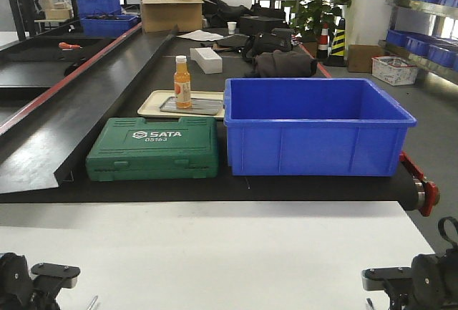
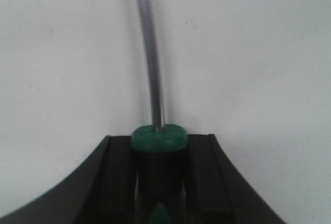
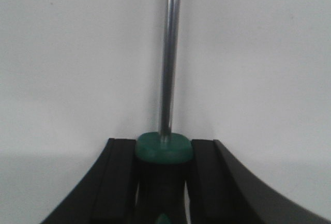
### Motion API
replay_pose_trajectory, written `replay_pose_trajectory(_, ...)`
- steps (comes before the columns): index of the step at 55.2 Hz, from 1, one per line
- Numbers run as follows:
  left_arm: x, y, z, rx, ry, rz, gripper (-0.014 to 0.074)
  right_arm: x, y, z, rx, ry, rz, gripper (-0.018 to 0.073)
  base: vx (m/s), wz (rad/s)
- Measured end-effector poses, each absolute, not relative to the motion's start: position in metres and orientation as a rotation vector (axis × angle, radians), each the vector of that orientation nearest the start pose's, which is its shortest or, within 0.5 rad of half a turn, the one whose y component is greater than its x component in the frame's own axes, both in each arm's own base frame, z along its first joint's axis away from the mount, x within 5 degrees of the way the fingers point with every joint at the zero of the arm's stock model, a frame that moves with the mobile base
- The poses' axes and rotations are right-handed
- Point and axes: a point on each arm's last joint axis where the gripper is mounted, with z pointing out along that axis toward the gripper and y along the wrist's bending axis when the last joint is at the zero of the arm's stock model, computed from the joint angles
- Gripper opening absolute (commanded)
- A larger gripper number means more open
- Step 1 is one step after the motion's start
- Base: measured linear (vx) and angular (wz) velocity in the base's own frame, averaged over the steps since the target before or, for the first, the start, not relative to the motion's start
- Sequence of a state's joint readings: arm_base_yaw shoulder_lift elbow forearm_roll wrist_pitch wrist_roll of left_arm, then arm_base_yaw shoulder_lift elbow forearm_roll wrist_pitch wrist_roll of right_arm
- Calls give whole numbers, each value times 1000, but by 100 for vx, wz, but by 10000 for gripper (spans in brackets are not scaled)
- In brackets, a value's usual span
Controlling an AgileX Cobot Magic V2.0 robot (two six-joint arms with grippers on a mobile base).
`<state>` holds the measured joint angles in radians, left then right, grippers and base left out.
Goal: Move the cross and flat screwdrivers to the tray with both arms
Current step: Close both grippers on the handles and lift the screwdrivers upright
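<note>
My left hand is clamped on the handle of one screwdriver. Its shaft runs out of the hand toward 12 o'clock, leaning a touch to 11, over the bare white desk. My right hand is clamped the same way on the other screwdriver, with its shaft pointing straight to 12. I can't tell the tips apart.

In the front view both hands sit at the near edge of the desk. The tray lies well ahead on the black belt, on top of a cream tray, and a bottle stands on it.

From the left hand the tray is at about 1 o'clock, beyond the green case. From the right hand it is at about 11, with the blue crate in between. I judge the left arm has the shorter, clearer line, and the right arm must clear the crate.
</note>
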<state>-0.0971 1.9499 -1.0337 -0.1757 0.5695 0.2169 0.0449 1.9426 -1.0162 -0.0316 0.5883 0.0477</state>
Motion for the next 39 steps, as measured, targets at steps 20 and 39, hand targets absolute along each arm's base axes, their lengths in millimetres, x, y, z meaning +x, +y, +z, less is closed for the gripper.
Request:
replay_pose_trajectory(20,337,-42,134,239,2894,-159,-3,326,29,152,-129,2900,28,-11,0,0)
replay_pose_trajectory(39,310,-40,270,194,2424,-163,-3,296,64,277,-245,2393,116,-9,0,0)
